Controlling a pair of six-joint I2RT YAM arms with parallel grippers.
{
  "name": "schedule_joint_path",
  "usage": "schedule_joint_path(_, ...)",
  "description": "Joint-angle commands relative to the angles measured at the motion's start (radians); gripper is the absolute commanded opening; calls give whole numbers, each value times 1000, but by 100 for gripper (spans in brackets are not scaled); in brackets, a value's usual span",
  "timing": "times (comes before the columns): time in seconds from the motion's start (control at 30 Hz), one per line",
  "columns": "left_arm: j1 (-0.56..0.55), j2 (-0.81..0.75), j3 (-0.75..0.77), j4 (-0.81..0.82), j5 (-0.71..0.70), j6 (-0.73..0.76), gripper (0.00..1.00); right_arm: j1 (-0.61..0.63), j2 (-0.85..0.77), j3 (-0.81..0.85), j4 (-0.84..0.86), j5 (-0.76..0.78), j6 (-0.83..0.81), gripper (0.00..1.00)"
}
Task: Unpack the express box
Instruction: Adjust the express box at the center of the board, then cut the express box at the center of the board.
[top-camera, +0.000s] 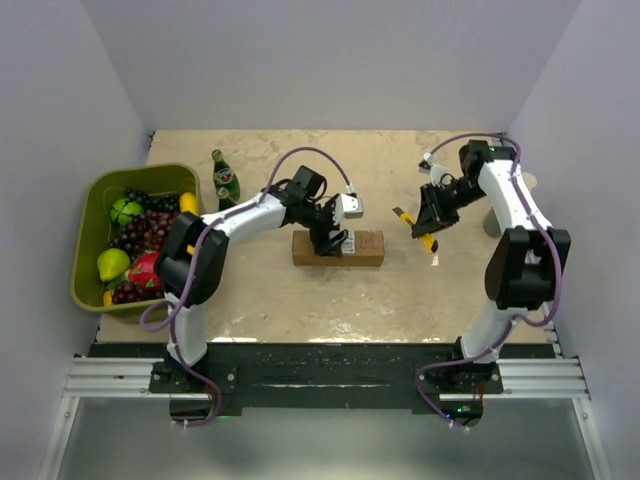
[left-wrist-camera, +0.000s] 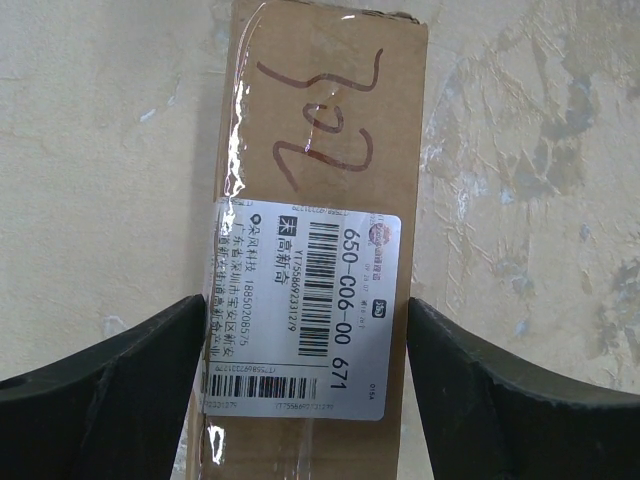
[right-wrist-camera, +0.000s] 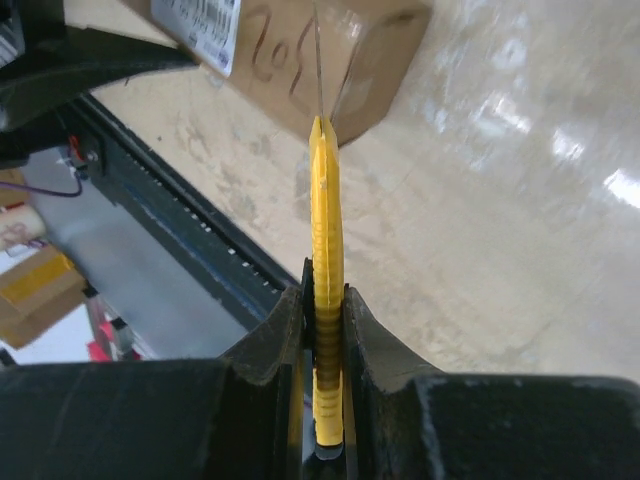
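our left gripper (left-wrist-camera: 307, 310) pinches the express box (left-wrist-camera: 330, 100). our right gripper (right-wrist-camera: 324, 310) squeezes the yellow knife (right-wrist-camera: 325, 200) near the box's right end.

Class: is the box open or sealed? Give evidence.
Sealed: the box has its top face closed, with clear tape over it.

I count one express box (top-camera: 368, 250) bearing one white label (left-wrist-camera: 310, 310), one yellow utility knife (right-wrist-camera: 325, 250), one green tub (top-camera: 84, 250) of mixed fruit — and, it seems, two green glass bottles (top-camera: 226, 183).
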Motion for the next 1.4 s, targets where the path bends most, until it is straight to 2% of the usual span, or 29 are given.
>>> schedule_joint_path(0.0,-34,-13,-96,-108,-121,49,45,-29,200,121,-147,-9,-118,0)
schedule_joint_path(0.07,-34,-16,-114,-98,-152,78,46,-48,213,114,-145,-79,-116,0)
schedule_joint_path(0.17,-38,-4,-118,-132,-164,132,68,-22,179,98,-139,-87,-122,0)
schedule_joint_path(0.3,-37,24,-102,-165,-123,158,76,-13,116,100,-138,-87,-121,0)
schedule_joint_path(0.43,-44,35,-92,-106,-185,129,80,-14,86,98,-136,-81,-116,0)
schedule_joint_path(0.53,-44,42,-73,-85,-222,126,63,-11,61,83,-127,-72,-116,0)
schedule_joint_path(0.57,-44,26,-88,-71,-224,121,51,-10,53,75,-119,-72,-118,0)
schedule_joint_path(0.63,-46,-6,-123,-10,-285,121,40,-8,72,51,-115,-107,-136,0)
schedule_joint_path(0.7,-46,-88,-212,94,-343,133,36,-8,151,63,-144,-133,-179,0)
schedule_joint_path(0.8,-44,-224,-355,223,-422,160,32,-10,196,86,-144,-167,-151,0)
schedule_joint_path(0.9,-48,-281,-403,227,-456,173,25,-2,156,66,-142,-152,-165,0)
schedule_joint_path(0.93,-48,-284,-407,216,-475,189,13,1,139,57,-136,-149,-161,0)
schedule_joint_path(1.0,-49,-312,-430,227,-497,235,9,9,107,41,-121,-143,-153,0)
schedule_joint_path(1.1,-48,-338,-476,266,-529,262,9,35,110,35,-125,-165,-164,0)
schedule_joint_path(1.13,-48,-336,-489,283,-549,259,7,88,108,26,-60,-158,-158,0)
schedule_joint_path(1.2,-48,-320,-503,352,-584,241,1,140,81,-17,49,-41,-89,0)
schedule_joint_path(1.27,-46,-297,-503,389,-623,244,0,177,24,-58,152,5,1,0)
schedule_joint_path(1.37,-37,-268,-477,434,-635,235,0,181,6,-98,143,17,62,0)
